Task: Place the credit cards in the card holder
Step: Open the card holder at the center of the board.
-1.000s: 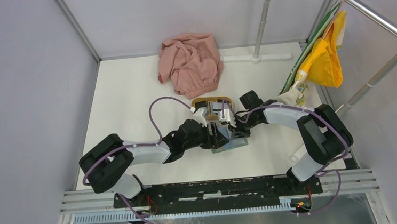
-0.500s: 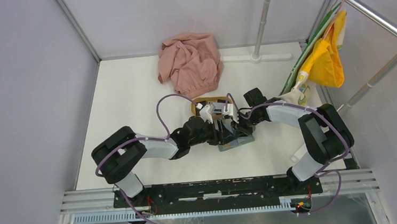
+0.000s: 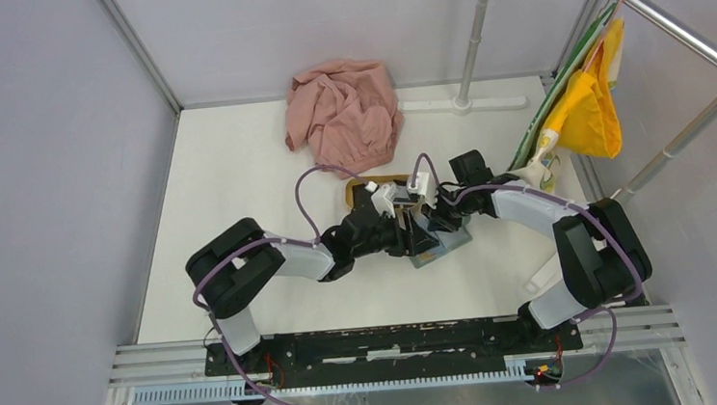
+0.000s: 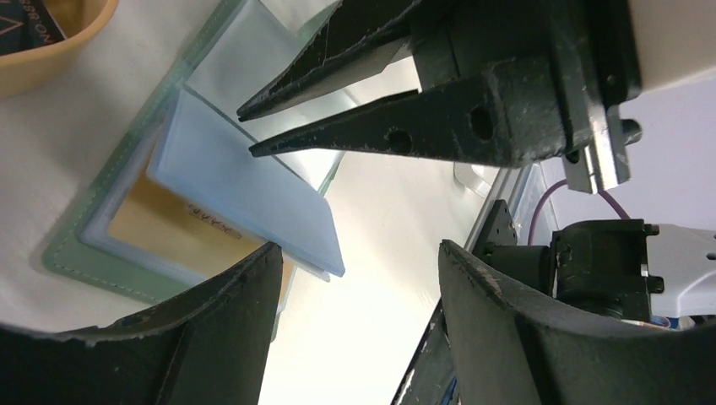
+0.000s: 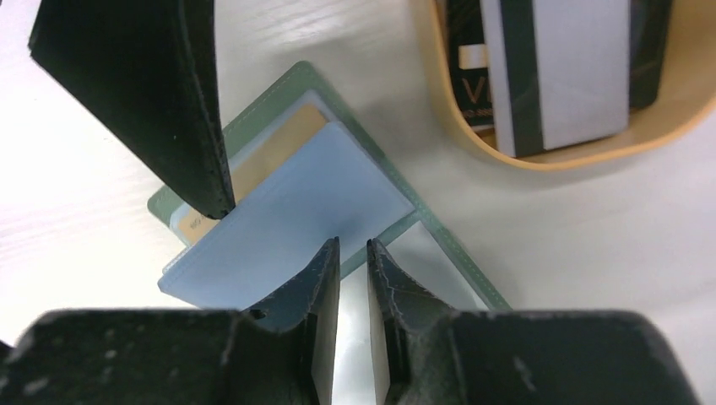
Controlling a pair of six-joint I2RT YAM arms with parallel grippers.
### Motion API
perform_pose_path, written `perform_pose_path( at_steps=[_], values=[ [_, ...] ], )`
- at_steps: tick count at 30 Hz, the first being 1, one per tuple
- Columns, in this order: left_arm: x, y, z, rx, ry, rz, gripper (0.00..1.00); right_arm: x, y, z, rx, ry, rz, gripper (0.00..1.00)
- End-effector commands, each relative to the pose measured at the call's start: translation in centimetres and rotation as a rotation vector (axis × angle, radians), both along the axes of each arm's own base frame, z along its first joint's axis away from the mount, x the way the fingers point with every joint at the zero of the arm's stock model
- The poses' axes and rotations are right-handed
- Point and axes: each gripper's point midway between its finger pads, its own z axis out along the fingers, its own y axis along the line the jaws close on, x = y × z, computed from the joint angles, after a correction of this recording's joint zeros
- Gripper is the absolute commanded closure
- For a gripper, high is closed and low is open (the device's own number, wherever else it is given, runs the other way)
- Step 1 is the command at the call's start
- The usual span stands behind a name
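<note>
Here the card holder point(image 5: 312, 211) lies open and flat on the table point(image 3: 236, 173), a little right of the table's middle and just on the near side of the tray point(image 5: 431, 76). Its outer cover is grey-green with a stitched border. Inside, a translucent blue-grey leaf covers one half, and the other half shows a paler, clearer pocket. A gold-tan card point(image 5: 270, 152) sits under the blue-grey leaf, with one long edge and a corner showing beyond it.

The oval tan tray holds the other cards: a pale card with a dark stripe point(image 5: 574, 59) lies over a black card point(image 5: 467, 76).

The left gripper point(image 4: 359, 253) hangs over the holder from the left with its fingers spread wide and nothing between them. One finger's tip stands at the edge of the gold-tan card; whether it touches cannot be told.

The right gripper point(image 5: 353, 245) points down at the fold of the holder, at the blue-grey leaf's edge. Its fingers are parted by a narrow slit, and no card shows between them.

A crumpled pink cloth point(image 3: 343, 115) lies at the table's far edge.
</note>
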Motion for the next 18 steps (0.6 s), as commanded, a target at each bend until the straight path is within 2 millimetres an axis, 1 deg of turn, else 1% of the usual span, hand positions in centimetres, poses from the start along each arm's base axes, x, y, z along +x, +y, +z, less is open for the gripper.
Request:
perform_pose_path(
  at_steps=[1,3,6,11,18],
  values=[
    [0.6,-2.2,2.6,-0.094,-0.025,-0.024,0.26,2.4,-1.0,1.5,0.005,-0.063,-0.115,0.76],
    [0.9,-2.5,2.8,-0.104,-0.033,-0.025,0.26,2.4,-1.4,1.1,0.011,-0.041,-0.138,0.74],
    [1.3,-3.0,3.2,-0.113,-0.046,-0.023,0.26,2.7,-2.1,0.2,-0.029,-0.024,-0.161,0.74],
    [1.9,-3.6,3.4,-0.117,-0.058,-0.017,0.26,3.6,-3.7,-0.7,-0.116,-0.059,-0.207,0.73],
    [2.5,-4.5,3.3,-0.143,-0.078,-0.017,0.26,2.6,-3.4,-2.2,-0.123,0.026,-0.179,0.77]
  ],
)
